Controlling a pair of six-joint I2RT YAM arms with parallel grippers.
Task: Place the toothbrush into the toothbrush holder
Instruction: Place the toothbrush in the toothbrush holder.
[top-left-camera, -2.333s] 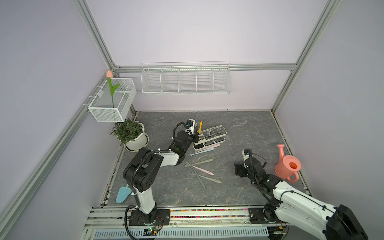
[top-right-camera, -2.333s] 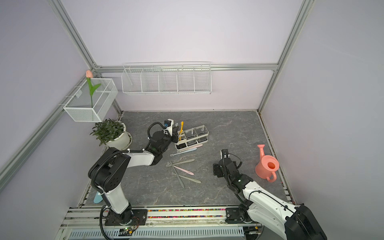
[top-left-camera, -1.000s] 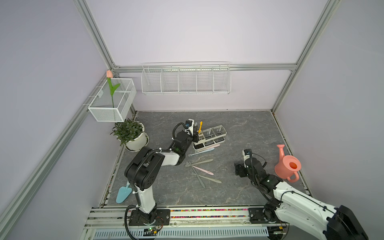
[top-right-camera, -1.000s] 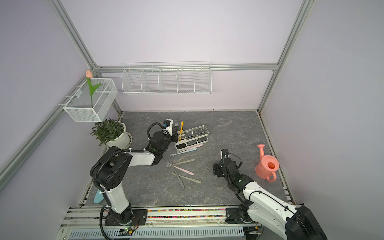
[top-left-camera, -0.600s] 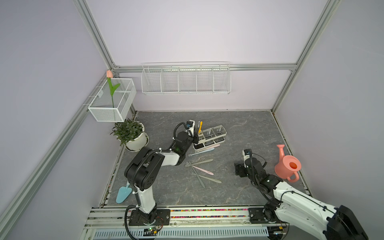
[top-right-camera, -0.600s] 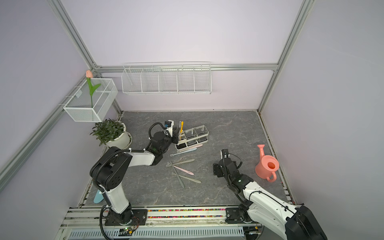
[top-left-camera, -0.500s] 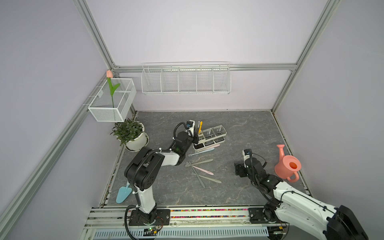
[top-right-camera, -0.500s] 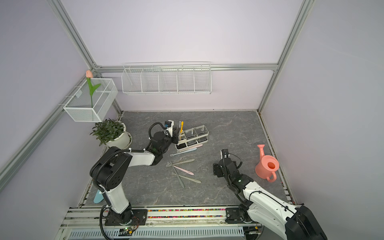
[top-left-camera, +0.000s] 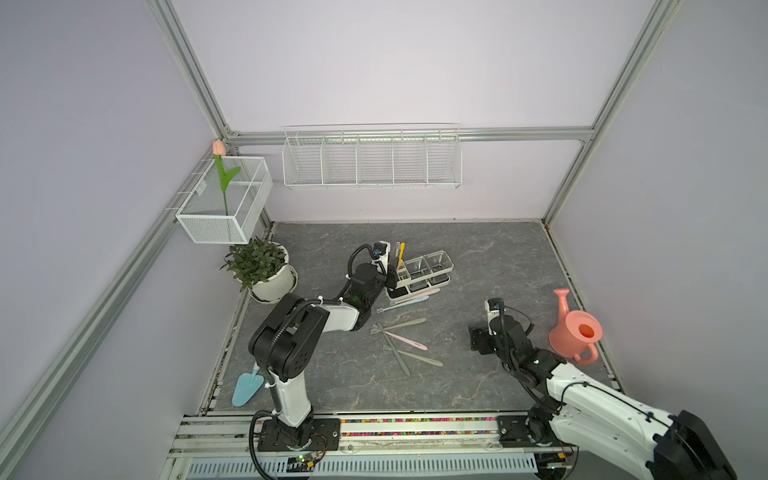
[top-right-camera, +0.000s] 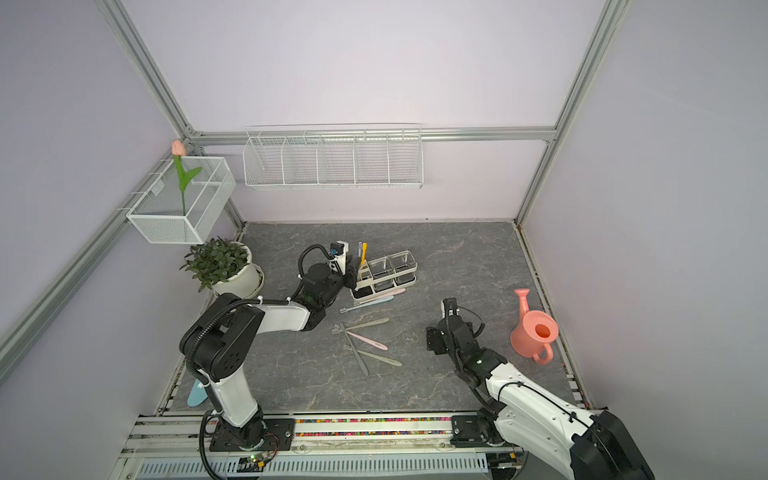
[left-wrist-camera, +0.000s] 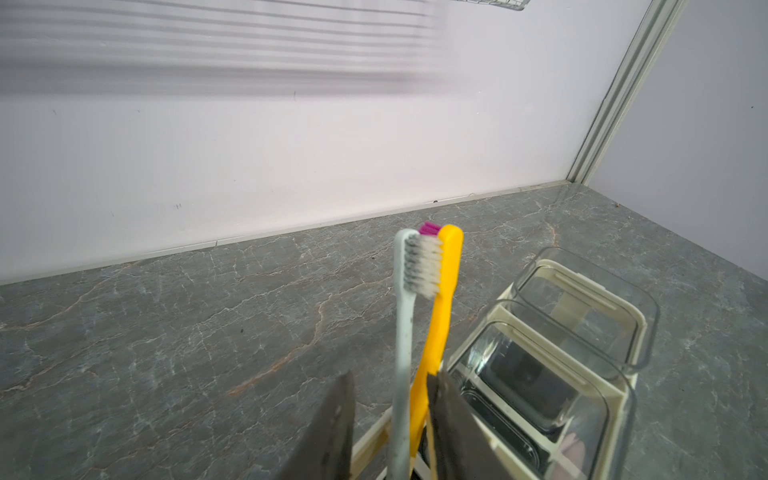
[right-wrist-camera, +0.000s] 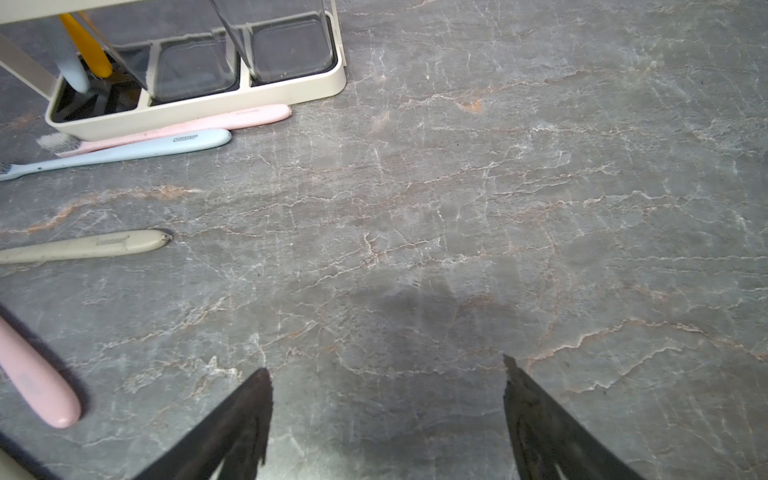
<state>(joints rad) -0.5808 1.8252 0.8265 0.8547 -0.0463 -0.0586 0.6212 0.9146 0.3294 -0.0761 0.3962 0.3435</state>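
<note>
Pale toothbrush (left-wrist-camera: 402, 340) now apparently in toothbrush holder (right-wrist-camera: 270, 93)

Outstretched left arm (top-left-camera: 336, 316), left gripper (left-wrist-camera: 392, 378) narrowly parted; low right arm (top-left-camera: 590, 397), right gripper (right-wrist-camera: 385, 365) spread wide.

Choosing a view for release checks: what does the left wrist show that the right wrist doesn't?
Left wrist only: bristle heads of the pale toothbrush and yellow toothbrush, left fingers apart either side of their handles. Right wrist only: pink toothbrush, blue toothbrush and grey toothbrush lying on the table, right fingers wide open. Both: the holder with both standing brushes in its end compartment.
</note>
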